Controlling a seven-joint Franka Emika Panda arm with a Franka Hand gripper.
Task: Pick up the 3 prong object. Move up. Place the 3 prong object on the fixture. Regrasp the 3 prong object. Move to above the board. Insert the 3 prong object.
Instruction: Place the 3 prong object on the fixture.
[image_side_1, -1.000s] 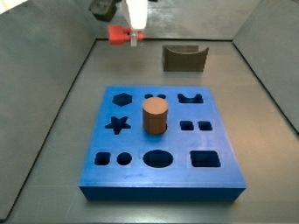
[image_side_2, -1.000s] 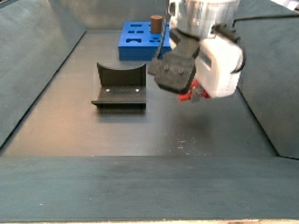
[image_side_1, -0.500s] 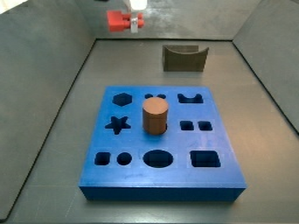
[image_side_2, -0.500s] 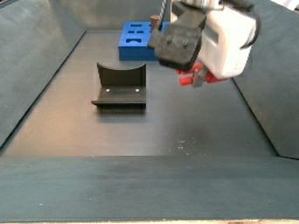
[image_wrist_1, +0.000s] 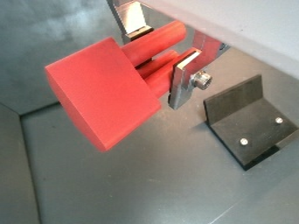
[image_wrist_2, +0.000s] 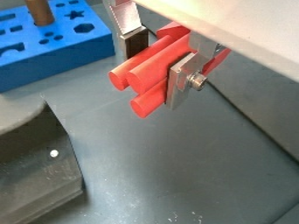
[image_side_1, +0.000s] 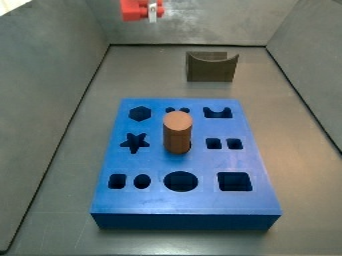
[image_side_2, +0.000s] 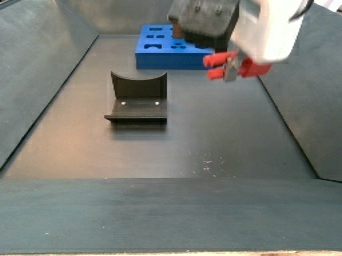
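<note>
My gripper (image_wrist_1: 163, 54) is shut on the red-orange 3 prong object (image_wrist_1: 105, 96) and holds it high above the floor. Its prongs (image_wrist_2: 146, 79) run between the silver fingers (image_wrist_2: 181, 83) in both wrist views. In a side view the object (image_side_1: 138, 9) is at the top edge, in the air and off to one side of the fixture (image_side_1: 210, 65). In a side view (image_side_2: 227, 64) it hangs under the white gripper body. The dark fixture (image_side_2: 136, 98) stands on the floor. The blue board (image_side_1: 183, 160) lies flat with a brown cylinder (image_side_1: 177, 133) standing in it.
Grey walls (image_side_1: 74, 100) ring the dark floor. The board's corner with star and round holes (image_wrist_2: 47, 39) shows in a wrist view. The fixture's base plate with screws (image_wrist_1: 251, 122) shows in a wrist view.
My gripper has risen with the 3 prong object, now near the top edge of both side views. The fixture, board and cylinder have not moved.
</note>
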